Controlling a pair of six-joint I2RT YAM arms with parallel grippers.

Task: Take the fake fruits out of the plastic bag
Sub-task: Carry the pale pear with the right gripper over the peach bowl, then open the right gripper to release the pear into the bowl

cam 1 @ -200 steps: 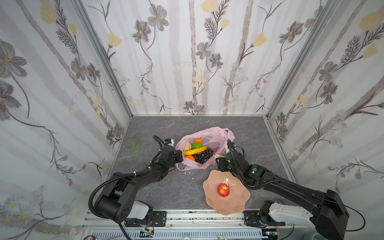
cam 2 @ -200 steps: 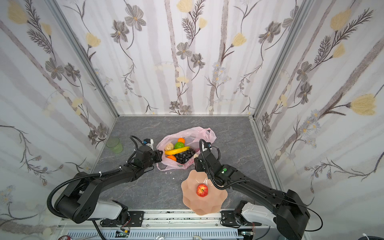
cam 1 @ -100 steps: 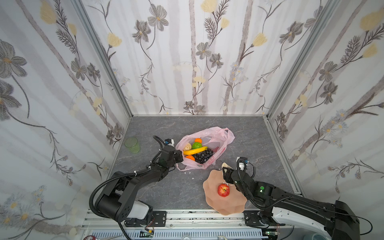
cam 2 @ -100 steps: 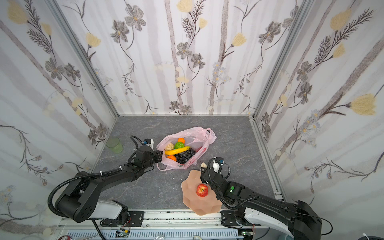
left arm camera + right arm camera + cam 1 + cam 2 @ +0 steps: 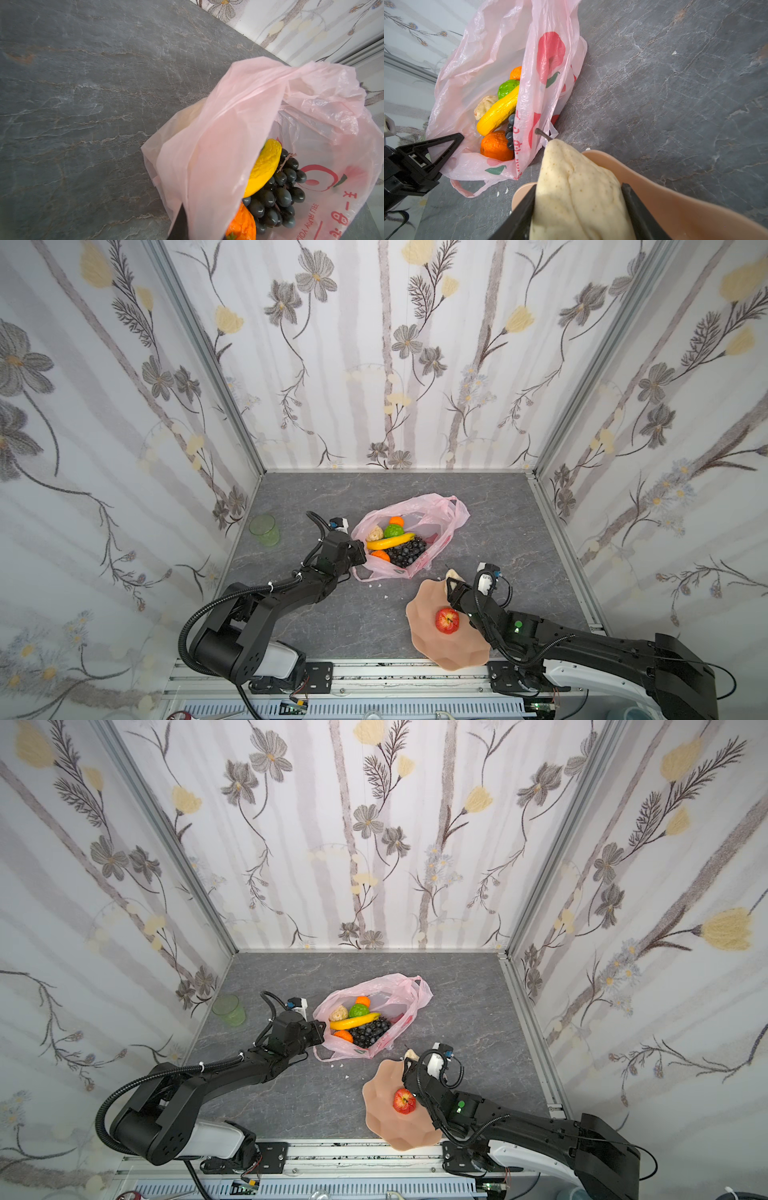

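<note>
pear (image 5: 577,197) base cut off, orange (image 5: 242,224) half hidden

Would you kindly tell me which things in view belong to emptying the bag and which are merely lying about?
Job: thin pink plastic bag; inside it yellow banana, dark grape bunch, two oranges, green bumpy fruit, beige pear; second beige pear in right gripper; red apple on peach wavy-edged plate; left gripper pinching bag rim.
Lying about: green translucent cup.
</note>
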